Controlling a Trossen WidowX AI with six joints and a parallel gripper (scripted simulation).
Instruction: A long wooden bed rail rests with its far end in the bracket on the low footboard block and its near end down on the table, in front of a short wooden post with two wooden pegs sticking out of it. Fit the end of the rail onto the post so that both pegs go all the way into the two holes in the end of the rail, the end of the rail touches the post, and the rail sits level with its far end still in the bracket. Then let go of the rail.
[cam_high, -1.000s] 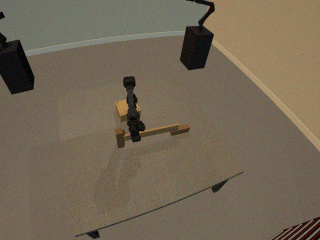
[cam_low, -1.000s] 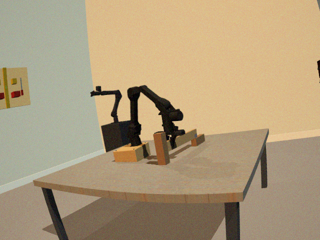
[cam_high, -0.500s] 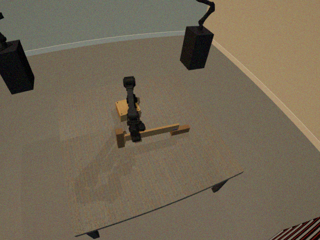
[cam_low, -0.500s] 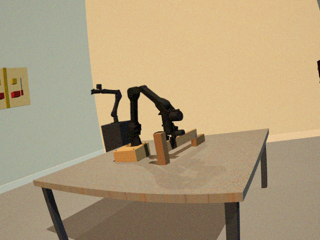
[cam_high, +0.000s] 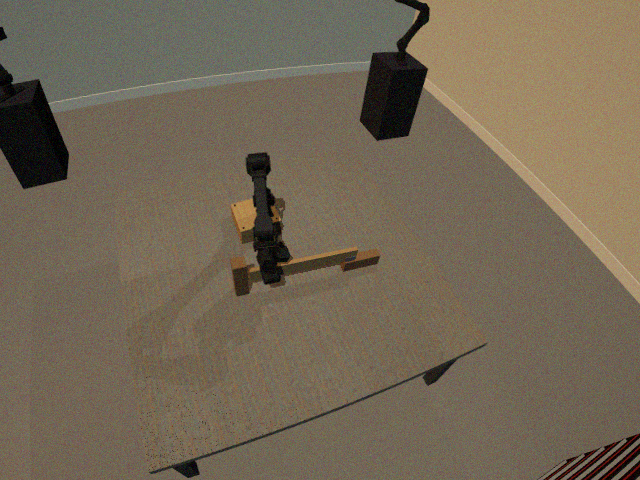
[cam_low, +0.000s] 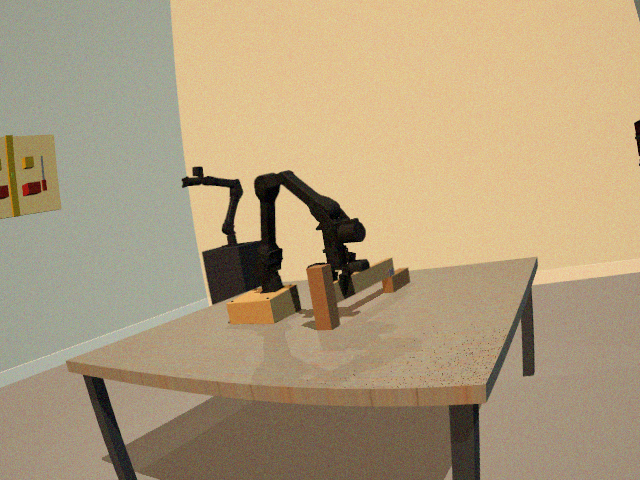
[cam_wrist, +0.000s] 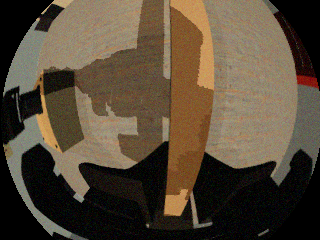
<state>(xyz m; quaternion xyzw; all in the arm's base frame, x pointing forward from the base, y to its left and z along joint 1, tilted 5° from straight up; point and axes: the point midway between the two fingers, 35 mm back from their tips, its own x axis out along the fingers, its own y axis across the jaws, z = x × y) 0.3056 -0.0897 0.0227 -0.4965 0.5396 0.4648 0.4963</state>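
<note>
The long wooden rail (cam_high: 320, 262) (cam_low: 371, 273) (cam_wrist: 186, 115) has its far end on the low footboard block (cam_high: 368, 258) (cam_low: 398, 279). Its near end is lifted off the table, close to the upright wooden post (cam_high: 239, 276) (cam_low: 322, 297). My gripper (cam_high: 271, 273) (cam_low: 345, 281) (cam_wrist: 176, 144) is shut on the rail near that end, with a finger on each side. The arm hides the pegs and the rail's end face, so I cannot tell whether the pegs are in the holes. The post does not show in the wrist view.
The arm's wooden base block (cam_high: 244, 219) (cam_low: 258, 307) (cam_wrist: 60, 117) stands just behind the post. Black pedestals with other arms stand on the floor beyond the table (cam_high: 310, 361) (cam_low: 439, 335): one (cam_high: 392, 95) (cam_low: 232, 268) and another (cam_high: 31, 131).
</note>
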